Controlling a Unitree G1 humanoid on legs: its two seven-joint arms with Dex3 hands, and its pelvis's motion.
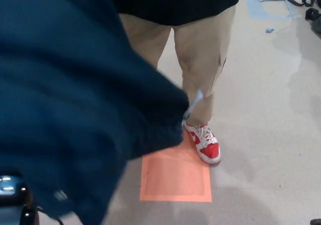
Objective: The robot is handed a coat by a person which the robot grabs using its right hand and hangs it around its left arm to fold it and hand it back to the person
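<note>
Fingers unseen on either hand; grip cannot be told. Coat (pixel 75 94) fills left of view, blurred, raised high, probably draped over left arm. Person (pixel 200 59) stands close. Likely hanging/folding step; next needs coat gathered, offered toward person.

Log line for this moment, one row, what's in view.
coat: dark blue, fills left of head view | person: standing opposite, tan trousers | orange floor square: by red shoe

The speckled grey floor (pixel 266 109) bears an orange square marking (pixel 175 177) near its near edge, with a red-and-white sneaker (pixel 205 144) standing on the square's far right corner. Toward the far right corner lie what looks like a blue tape patch (pixel 266 4) and black cables (pixel 300 0).
</note>
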